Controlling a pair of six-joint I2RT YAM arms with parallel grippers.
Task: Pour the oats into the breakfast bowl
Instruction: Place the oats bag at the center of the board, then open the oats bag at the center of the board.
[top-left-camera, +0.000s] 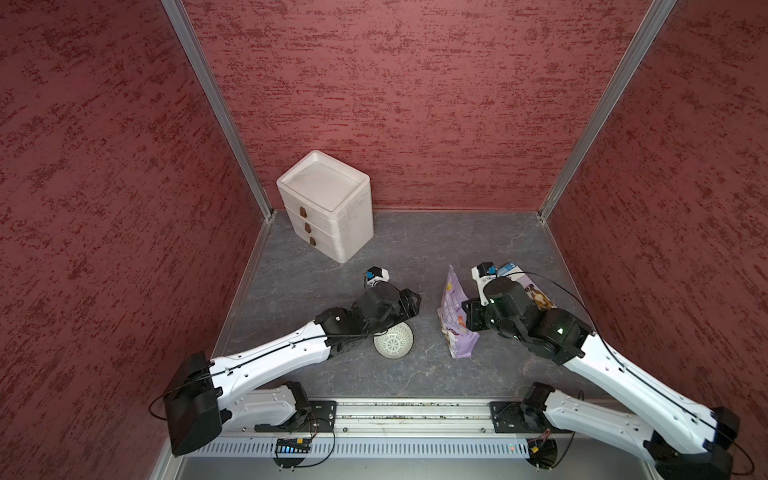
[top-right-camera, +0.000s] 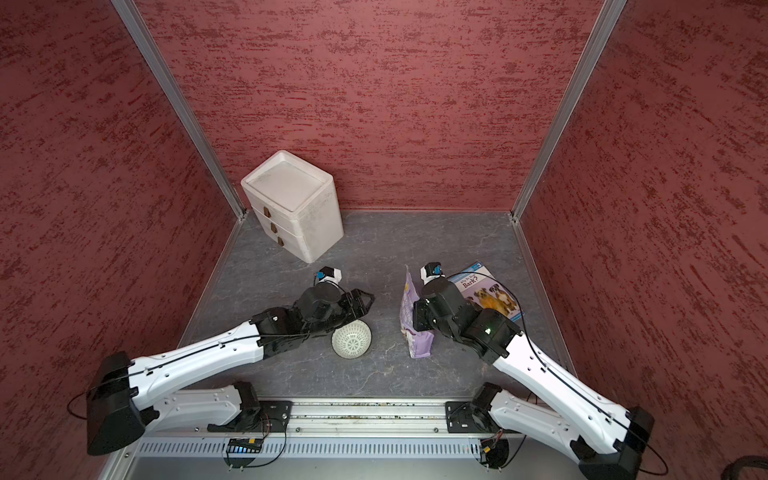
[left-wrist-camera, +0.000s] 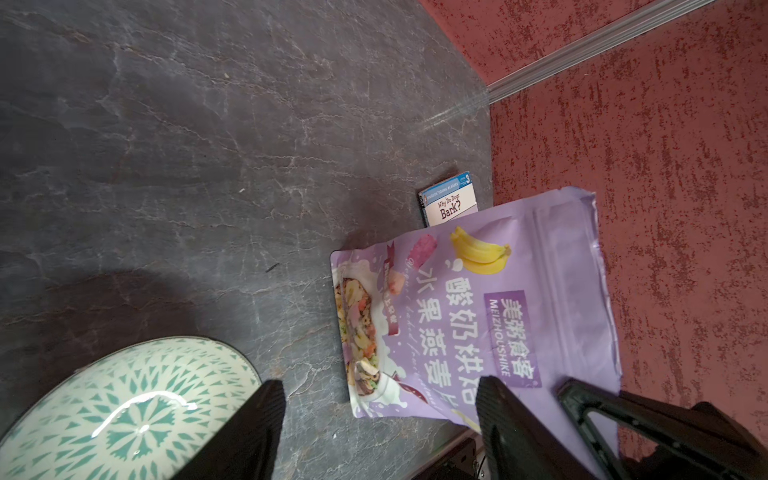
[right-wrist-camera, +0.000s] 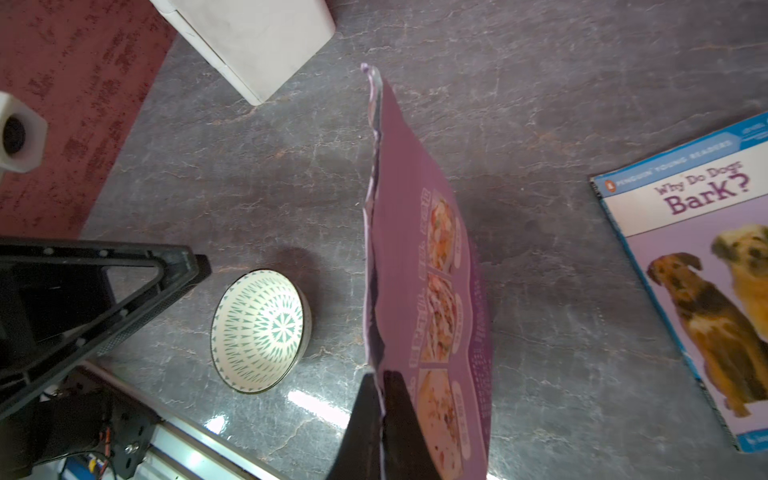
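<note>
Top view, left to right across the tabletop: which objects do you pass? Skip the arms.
white three-drawer box → breakfast bowl → oats pouch → dog book

Found drawer box (top-left-camera: 328, 203) at tabletop's (top-left-camera: 415, 257) back left corner, breakfast bowl (top-left-camera: 395, 344) front-centre, oats pouch (top-left-camera: 452, 303) just right, book (top-right-camera: 486, 291) behind toward right edge.
</note>
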